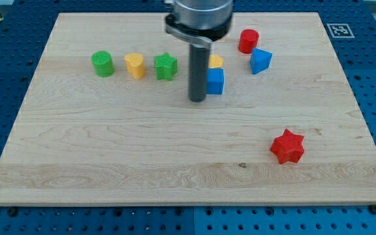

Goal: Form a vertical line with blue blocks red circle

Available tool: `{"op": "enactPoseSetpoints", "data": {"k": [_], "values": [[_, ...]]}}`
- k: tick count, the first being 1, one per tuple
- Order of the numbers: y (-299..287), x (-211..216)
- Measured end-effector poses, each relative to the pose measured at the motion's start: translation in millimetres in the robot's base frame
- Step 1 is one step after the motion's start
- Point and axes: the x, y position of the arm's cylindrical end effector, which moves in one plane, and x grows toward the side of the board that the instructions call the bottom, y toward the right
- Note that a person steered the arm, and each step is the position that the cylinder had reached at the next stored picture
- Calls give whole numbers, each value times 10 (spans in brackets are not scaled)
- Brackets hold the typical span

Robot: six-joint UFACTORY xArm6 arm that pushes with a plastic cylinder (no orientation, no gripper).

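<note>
Camera view shows my tip [197, 100] resting on the tabletop [109, 150] just beside the blue cube [215, 81], on that cube's left side, likely placed there to shove it rightward toward the others. There is no end effector to spread or pinch; the arm ends in a plain rod. The red circle [248, 41] sits near the far edge, right of centre, and the blue block [260, 61], of angular shape, lies just beside it toward the near edge. Those two already stack roughly in a column, so the cube seems the piece left to bring in line. A yellow block [217, 61] peeks out behind the cube. Well apart, toward the near right corner, lies a red star [287, 146].
</note>
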Motion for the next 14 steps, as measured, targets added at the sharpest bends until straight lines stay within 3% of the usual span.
{"op": "enactPoseSetpoints", "data": {"k": [2,5,14], "values": [[-316,-170],[261,-170],[1118,-234]]}}
